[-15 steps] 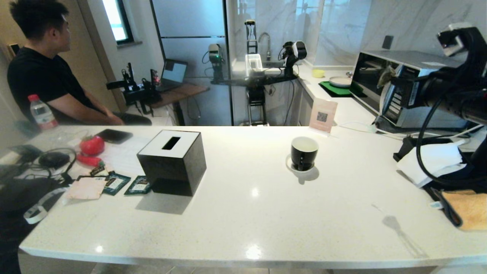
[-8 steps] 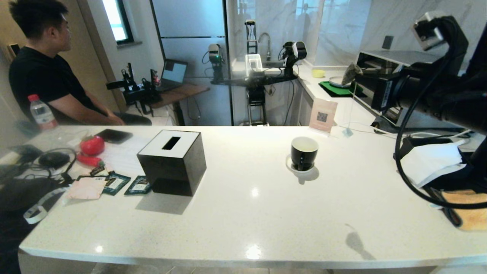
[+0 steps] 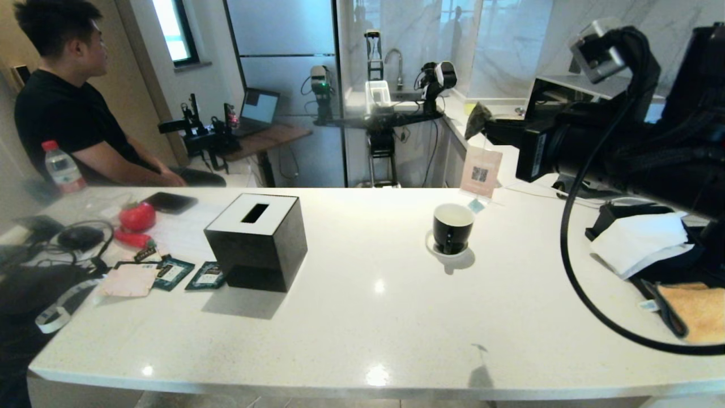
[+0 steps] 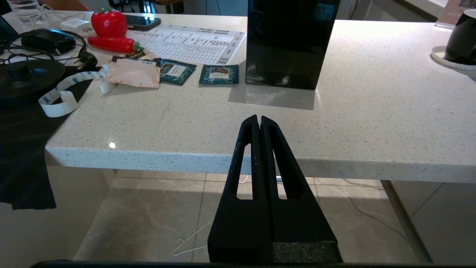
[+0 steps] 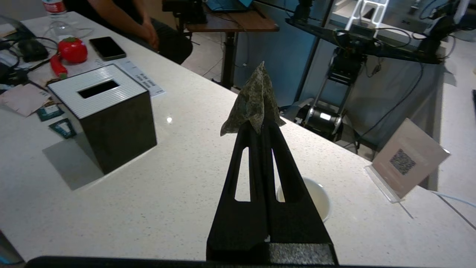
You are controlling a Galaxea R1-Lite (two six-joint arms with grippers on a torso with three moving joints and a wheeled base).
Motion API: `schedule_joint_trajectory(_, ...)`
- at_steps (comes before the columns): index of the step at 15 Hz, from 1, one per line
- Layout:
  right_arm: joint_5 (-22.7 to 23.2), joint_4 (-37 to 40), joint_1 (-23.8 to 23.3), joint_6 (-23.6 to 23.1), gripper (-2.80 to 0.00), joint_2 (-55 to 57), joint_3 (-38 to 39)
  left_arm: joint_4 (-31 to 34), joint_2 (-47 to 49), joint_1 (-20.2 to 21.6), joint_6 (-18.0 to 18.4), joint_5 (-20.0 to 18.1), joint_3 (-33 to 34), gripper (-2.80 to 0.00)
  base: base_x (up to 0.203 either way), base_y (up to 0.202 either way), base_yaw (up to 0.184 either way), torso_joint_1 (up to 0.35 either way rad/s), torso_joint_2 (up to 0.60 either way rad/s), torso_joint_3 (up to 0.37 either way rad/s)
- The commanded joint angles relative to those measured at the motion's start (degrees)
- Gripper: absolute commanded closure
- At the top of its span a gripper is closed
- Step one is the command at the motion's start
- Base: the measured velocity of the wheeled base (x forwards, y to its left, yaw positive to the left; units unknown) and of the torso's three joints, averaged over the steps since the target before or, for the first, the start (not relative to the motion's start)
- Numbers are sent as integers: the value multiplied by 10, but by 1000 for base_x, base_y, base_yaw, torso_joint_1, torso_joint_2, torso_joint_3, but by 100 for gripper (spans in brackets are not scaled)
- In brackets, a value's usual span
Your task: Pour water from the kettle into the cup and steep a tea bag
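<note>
Grips the tea bag [image 5: 253, 99] by a lower corner, right gripper [image 5: 260, 125] pressed fully closed on it and nothing else. Holds it high over the counter [image 3: 368, 317], well above cup height, above the far edge in the head view. Lets the string [image 3: 480, 170] fall straight down from the bag to the tag [image 3: 477, 205], so the long axis runs vertical, bag on top and tag at the bottom.

Puts the tag just beside the far right rim of the cup [image 3: 453, 226], outside it; cannot tell whether touching. Leaves the cup upright on its saucer [image 3: 435, 247], below the bag and a little to the robot's left and nearer the robot. From the right wrist view, shows the white mouth of the cup directly under the fingers, half hidden by them. Cannot tell how much water is inside. No kettle in view.

Calls, by judgement, for a small shift left and back toward the robot, then a straight descent; risks dropping the tag in ahead of the bag.

Keeps the box [image 3: 256, 241] well apart to the left. Parks the left gripper [image 4: 259, 121] empty and closed, above counter height, in front of the near edge, far from the cup.
</note>
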Motion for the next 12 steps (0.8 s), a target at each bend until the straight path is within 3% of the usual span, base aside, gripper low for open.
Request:
schedule_joint_trajectory(1, 0, -10, 27, -1, 0, 10, 1, -1, 0, 0, 0, 0, 0, 0, 0, 0, 0, 0, 0, 0)
schedule_joint_trajectory(12, -2, -26, 93, -1, 0, 13, 3, -1, 1, 0, 0, -5, 0, 0, 0, 0, 0, 0, 0, 0)
